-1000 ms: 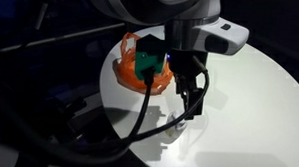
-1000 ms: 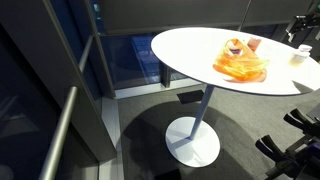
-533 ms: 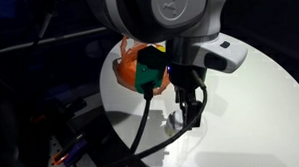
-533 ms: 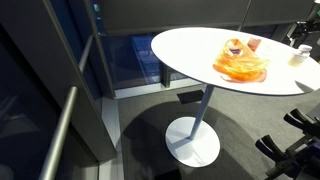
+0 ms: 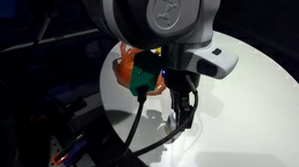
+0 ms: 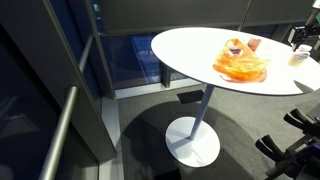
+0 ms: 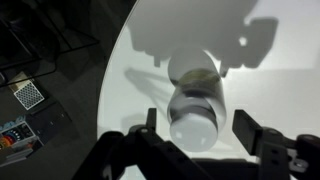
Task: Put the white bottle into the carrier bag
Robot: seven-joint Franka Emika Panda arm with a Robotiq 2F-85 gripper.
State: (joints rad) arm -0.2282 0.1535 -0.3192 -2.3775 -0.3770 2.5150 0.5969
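Note:
The white bottle (image 7: 195, 100) stands upright on the round white table (image 7: 270, 80); in the wrist view its white cap sits between my open fingers. My gripper (image 7: 196, 128) is open, with a finger on each side of the bottle and gaps on both sides. In an exterior view my gripper (image 5: 185, 113) hangs low over the table near its front edge and partly hides the bottle. The orange carrier bag (image 5: 125, 71) lies crumpled on the table behind the arm. In an exterior view the bag (image 6: 241, 66) sits mid-table and the bottle (image 6: 297, 56) shows at the far right edge.
A small pink object (image 6: 252, 43) lies on the table beside the bag. The table stands on a single pedestal (image 6: 193, 138). A black cable (image 5: 138, 113) hangs from my wrist. Dark floor with small items shows beyond the table edge (image 7: 30, 95).
My gripper has moved down and slightly left toward the table, closing in around the bottle. The bag has not moved.

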